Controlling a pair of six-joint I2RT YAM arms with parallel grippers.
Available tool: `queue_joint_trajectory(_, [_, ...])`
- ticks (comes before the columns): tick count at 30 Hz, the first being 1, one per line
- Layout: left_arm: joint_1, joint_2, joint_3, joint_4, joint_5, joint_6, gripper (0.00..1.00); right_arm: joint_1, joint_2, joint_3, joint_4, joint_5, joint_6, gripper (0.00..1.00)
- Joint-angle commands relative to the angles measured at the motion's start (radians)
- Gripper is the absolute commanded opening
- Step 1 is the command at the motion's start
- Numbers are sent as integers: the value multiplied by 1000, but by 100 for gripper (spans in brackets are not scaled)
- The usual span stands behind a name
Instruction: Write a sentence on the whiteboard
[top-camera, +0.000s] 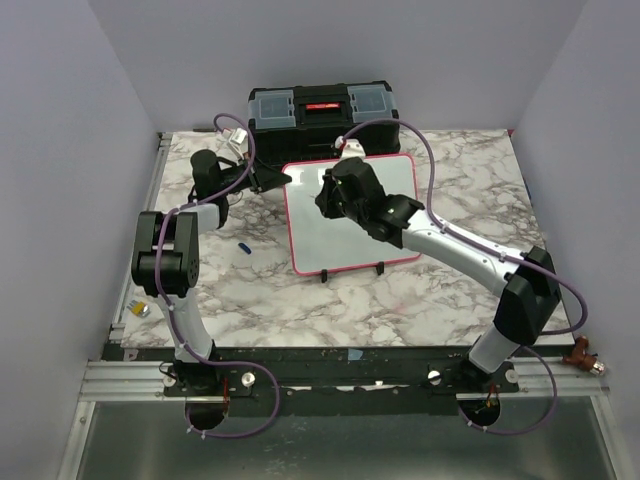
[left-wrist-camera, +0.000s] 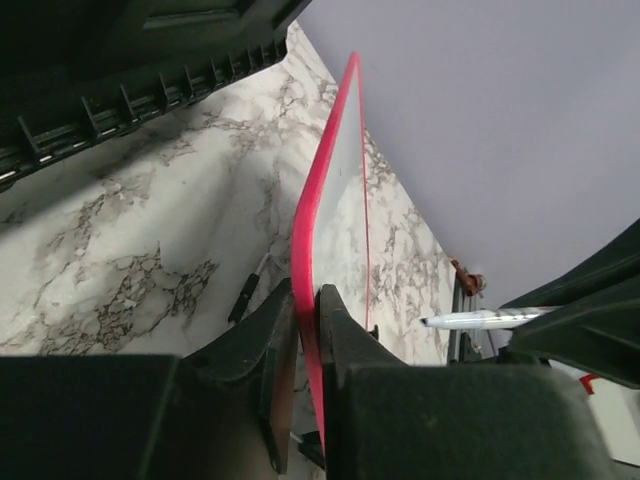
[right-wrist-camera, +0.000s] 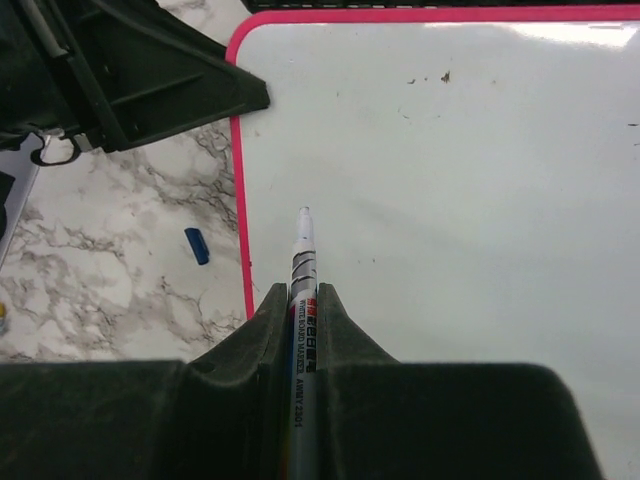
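The whiteboard (top-camera: 400, 225) with its pink-red frame stands on the marble table; its surface (right-wrist-camera: 450, 180) is blank, no blue sentence shows. My left gripper (top-camera: 282, 179) is shut on the board's upper-left frame edge (left-wrist-camera: 305, 260). My right gripper (top-camera: 327, 197) is shut on a white whiteboard marker (right-wrist-camera: 302, 270), uncapped, its tip hovering over the board's left part. The marker also shows in the left wrist view (left-wrist-camera: 480, 319). A blue marker cap (top-camera: 243, 246) lies on the table left of the board, also seen in the right wrist view (right-wrist-camera: 197, 245).
A black toolbox (top-camera: 320, 115) stands just behind the board. A small object (top-camera: 140, 309) lies at the table's left edge. A black board foot (left-wrist-camera: 243, 295) rests on the marble.
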Motion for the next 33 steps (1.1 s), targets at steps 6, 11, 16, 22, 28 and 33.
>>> queue_joint_trajectory(6, [-11,29,-35,144,34,-20,0,5,65,73,-37,44,2,1])
queue_joint_trajectory(11, [-10,23,-48,168,24,-20,0,15,89,98,-34,46,1,1])
queue_joint_trajectory(16, [-11,1,-72,176,10,-1,0,29,115,127,-38,78,-11,1])
queue_joint_trajectory(22, [-10,-12,-87,191,6,3,0,41,154,158,-41,134,-14,1])
queue_joint_trajectory(28, [-11,-27,-102,209,6,3,0,48,194,197,-48,181,-22,1])
queue_joint_trajectory(33, [-9,-26,-104,226,9,-8,0,49,215,211,-47,196,-29,1])
